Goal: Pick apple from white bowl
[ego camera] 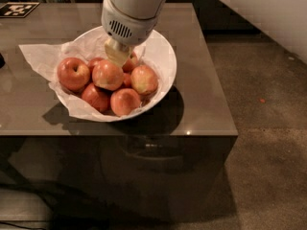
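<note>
The white bowl [163, 56] sits on the brown table, lined with crumpled white paper and holding several apples. A large orange-red apple [108, 74] with yellowish patches lies in the middle of the pile. My gripper [117, 51] hangs from the white arm just behind and above this apple, over the bowl's back half. Other red apples lie around it: one at the left [73, 73], one at the right [144, 79], and two at the front [125, 101]. A further reddish apple is partly hidden behind the gripper.
The paper liner [38, 56] spills over the bowl's left rim onto the table [201, 109]. A black-and-white marker tag [18, 8] lies at the table's far left corner. The table's front edge runs just below the bowl, with brown floor to the right.
</note>
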Tool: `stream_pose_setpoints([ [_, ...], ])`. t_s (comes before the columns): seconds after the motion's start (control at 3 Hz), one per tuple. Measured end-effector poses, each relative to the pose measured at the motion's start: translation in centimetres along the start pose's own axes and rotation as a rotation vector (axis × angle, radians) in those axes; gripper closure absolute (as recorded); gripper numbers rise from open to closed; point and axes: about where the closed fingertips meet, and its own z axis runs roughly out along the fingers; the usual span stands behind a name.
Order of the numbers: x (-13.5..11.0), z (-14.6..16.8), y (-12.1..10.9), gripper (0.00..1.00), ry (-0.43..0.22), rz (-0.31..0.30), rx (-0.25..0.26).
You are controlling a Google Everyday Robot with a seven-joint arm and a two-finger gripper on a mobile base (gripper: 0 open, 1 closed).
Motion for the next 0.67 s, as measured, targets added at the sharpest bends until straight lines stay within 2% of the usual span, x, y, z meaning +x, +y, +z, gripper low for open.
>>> stream_pose_setpoints([
  [0.67,0.0,0.0,0.0,0.57,0.0,0.0,0.0],
])
